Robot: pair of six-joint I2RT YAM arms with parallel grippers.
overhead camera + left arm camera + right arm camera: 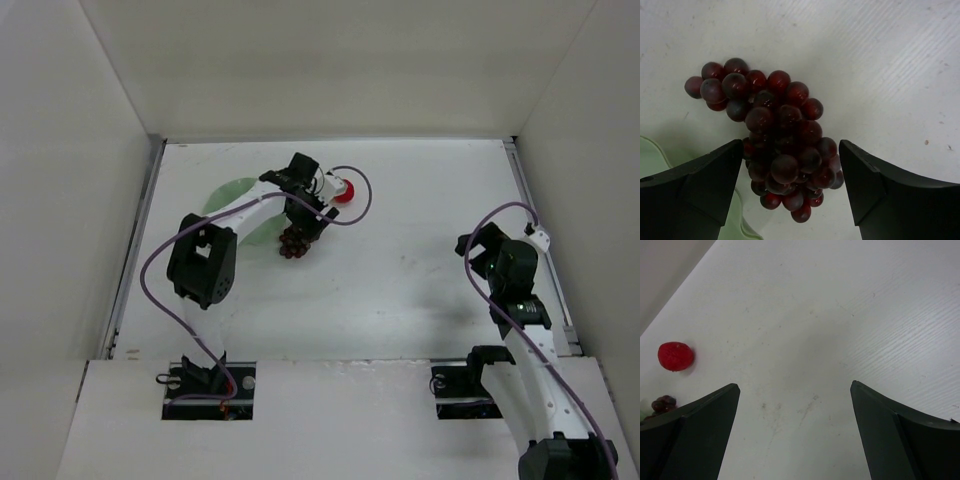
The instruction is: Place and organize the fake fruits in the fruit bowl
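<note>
Left pincer [791,152], spread wide, straddles the grapes [765,115] beside the bowl [650,155], apparently to grasp them. Right pincer [795,390] hangs released.

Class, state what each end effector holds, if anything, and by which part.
Left end effector brackets the grape bunch at its thicker end; a firm hold cannot be told. Right end effector holds nothing.

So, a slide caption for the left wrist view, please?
Open left gripper straddles the grape bunch beside the fruit bowl.
</note>
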